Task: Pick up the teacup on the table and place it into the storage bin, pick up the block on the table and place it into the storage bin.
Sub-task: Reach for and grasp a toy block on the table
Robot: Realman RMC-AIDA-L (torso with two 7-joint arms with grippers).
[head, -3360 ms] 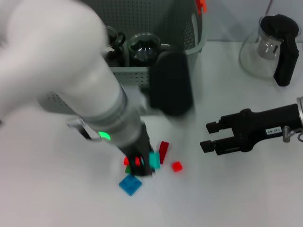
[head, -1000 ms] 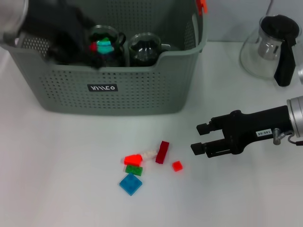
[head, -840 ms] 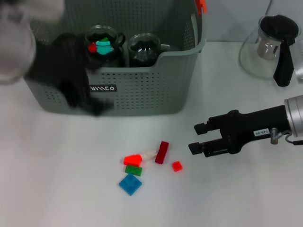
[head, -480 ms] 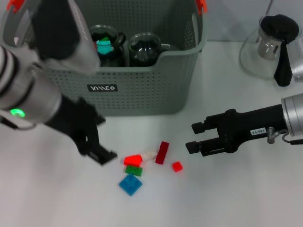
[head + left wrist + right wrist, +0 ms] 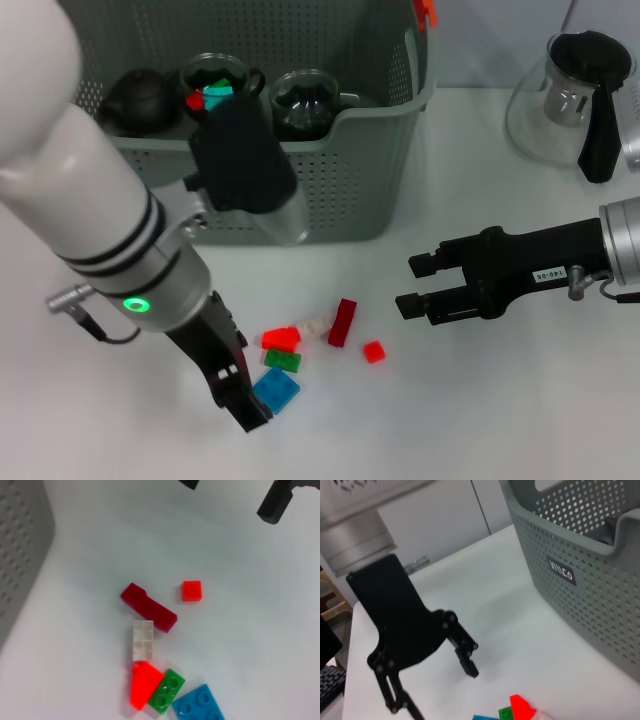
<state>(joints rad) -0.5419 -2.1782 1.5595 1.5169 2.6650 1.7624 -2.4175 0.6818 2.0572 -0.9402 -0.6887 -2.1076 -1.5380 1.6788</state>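
Storage bin (image 5: 330, 190) sitting at the table's far side, teacups (image 5: 215, 85) inside, black label probably unreadable. Left gripper (image 5: 240, 395) angling down with fingers spread beside the blue block (image 5: 275, 390). Right gripper (image 5: 420, 285) hovering open near the small red block (image 5: 374, 351).

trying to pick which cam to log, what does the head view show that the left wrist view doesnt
Only the head view shows the storage bin's inside, with teacups and a dark teapot, the glass teapot, and both arms: left gripper low beside the blue block, right gripper open, off to the right. Only the left wrist view shows the white block's full outline. Both show the block cluster and small red block.
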